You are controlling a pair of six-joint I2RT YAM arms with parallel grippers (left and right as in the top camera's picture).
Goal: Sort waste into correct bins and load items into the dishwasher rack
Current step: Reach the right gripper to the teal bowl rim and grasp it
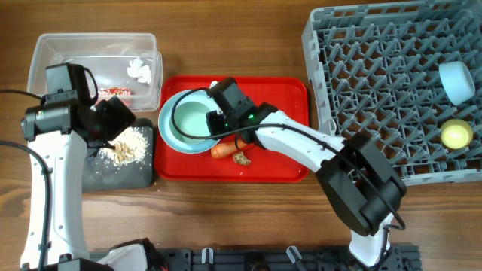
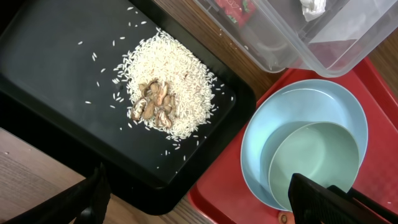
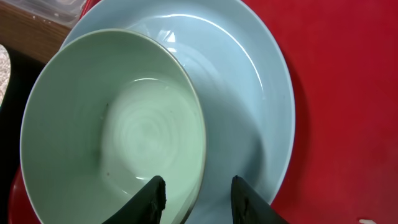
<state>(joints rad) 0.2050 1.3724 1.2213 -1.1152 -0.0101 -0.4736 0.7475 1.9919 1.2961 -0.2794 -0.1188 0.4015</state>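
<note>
Closing the right gripper (image 3: 199, 194) across the rim of the mint bowl (image 3: 118, 130) nesting in the light-blue dish (image 3: 249, 81) on the red tray (image 3: 348, 93), one finger inside, one outside, gripping nothing yet. Seemingly starting the bowl pick for the dishwasher rack (image 1: 376, 68); next, needing a pinch on the rim, then lifting clear of the dish. Hovering the left gripper (image 2: 202, 199), spread and empty, above the black tray (image 2: 50, 62).

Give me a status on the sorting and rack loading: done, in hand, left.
Done: red wrapper and tissue lie in the clear tub, rice on the black tray, a pale blue bowl and yellow cup in the rack. In hand: the right gripper, closing, straddles the rim of the mint bowl inside the light-blue dish. Left: both, plus carrot and brown scrap on the red tray.
</note>
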